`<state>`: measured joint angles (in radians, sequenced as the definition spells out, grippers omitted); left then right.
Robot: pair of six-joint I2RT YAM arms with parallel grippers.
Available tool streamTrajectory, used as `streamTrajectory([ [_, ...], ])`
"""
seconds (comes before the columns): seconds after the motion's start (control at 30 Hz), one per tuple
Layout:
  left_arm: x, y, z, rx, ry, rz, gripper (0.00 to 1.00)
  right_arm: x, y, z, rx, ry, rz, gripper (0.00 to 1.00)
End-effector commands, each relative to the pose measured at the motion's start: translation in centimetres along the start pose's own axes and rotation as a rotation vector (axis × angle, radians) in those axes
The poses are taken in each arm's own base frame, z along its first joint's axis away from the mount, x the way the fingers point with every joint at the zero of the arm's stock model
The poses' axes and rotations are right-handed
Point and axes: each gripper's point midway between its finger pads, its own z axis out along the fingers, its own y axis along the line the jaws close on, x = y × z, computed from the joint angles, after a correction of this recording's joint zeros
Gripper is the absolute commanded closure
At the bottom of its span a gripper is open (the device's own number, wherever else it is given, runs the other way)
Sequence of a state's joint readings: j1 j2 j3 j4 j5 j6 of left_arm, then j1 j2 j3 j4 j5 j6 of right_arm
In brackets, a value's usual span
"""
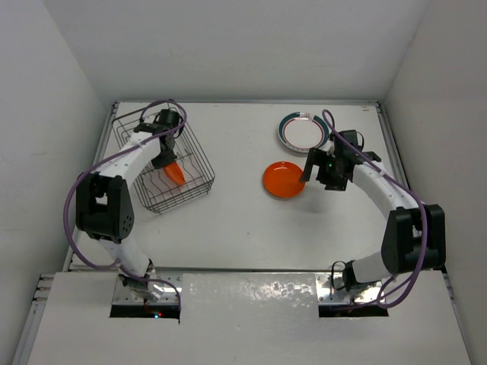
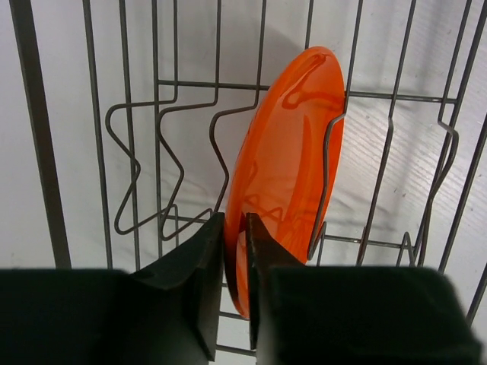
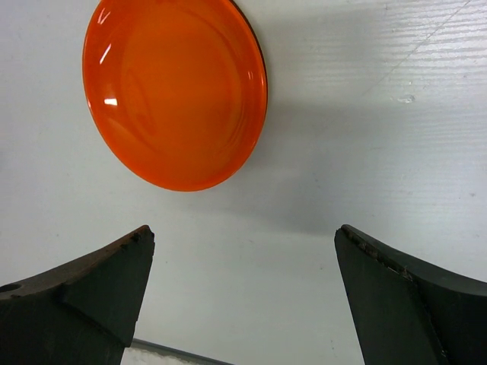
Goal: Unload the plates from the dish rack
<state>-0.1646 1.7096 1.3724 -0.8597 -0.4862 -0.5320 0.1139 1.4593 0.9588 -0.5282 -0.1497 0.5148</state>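
My left gripper [image 2: 235, 228] was clamped narrowly on the orange plate [image 2: 293, 152] standing in the rack [image 2: 160, 82]. The right gripper [image 3: 243, 255] gaped wide, empty. Next, I judged, came a straight lift out.

Glossy orange plate [image 2: 293, 152], metal wire rack [image 2: 41, 133]

Rack [image 2: 39, 129] — black wire, tines upright. Racked plate [image 2: 293, 175]: plain orange, on edge between tines, upper rim pinched between left fingers [image 2: 202, 274]. Flat orange plate [image 3: 175, 91]: face up on the table, just ahead of the spread right fingers [image 3: 99, 285], not touching. Teal-rim plate [image 1: 303, 131] — flat, off to their side.
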Motion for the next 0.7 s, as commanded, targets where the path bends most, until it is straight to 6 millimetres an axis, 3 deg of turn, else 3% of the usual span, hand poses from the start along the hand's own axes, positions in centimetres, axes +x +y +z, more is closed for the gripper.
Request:
streamTrajectory([
  [0.0,-1.2,0.2,0.0,-0.024,-0.044,-0.044,0.88,-2.3,1.7,-1.7,-0.048,-0.069,-0.038,0.01],
  [0.2,-3.2,0.4,-2.3,-0.003,-0.092,-0.085,0.97,-2.8,2.3,-1.8,-0.071,-0.064,-0.02,0.01],
  [0.27,-5.4,0.7,-4.0,-0.006,-0.146,-0.099,1.0,-3.0,2.8,-1.8,-0.091,-0.064,-0.018,0.01],
  [0.33,-6.2,1.8,-5.0,-0.066,-0.158,-0.077,1.0,-3.2,3.4,-2.0,-0.117,-0.063,-0.012,0.01],
  [0.37,-8.5,2.6,-6.5,-0.104,-0.223,-0.107,1.0,-3.6,3.7,-2.1,-0.13,-0.068,-0.01,0.01],
  [0.4,-8.3,3.4,-6.7,-0.159,-0.203,-0.087,1.0,-3.7,4.1,-2.1,-0.142,-0.066,-0.004,0.01],
  [0.47,-10.8,4.7,-8.8,-0.217,-0.274,-0.115,1.0,-4.1,5.2,-2.5,-0.188,-0.064,0.002,0.01],
  [0.5,-10.8,5.3,-8.8,-0.254,-0.261,-0.09,1.0,-4.3,5.7,-2.5,-0.211,-0.06,0.015,0.01],
  [0.57,-12.0,5.7,-10.1,-0.265,-0.297,-0.11,1.0,-5.4,8.4,-3.4,-0.353,-0.085,0.006,0.01],
  [0.63,-12.7,5.0,-11.1,-0.188,-0.312,-0.112,1.0,-6.2,11.8,-4.5,-0.521,-0.103,0.032,0.01],
  [0.67,-13.0,1.9,-11.1,-0.02,-0.305,-0.124,1.0,-7.5,14.5,-5.9,-0.672,-0.162,-0.007,0.01],
])
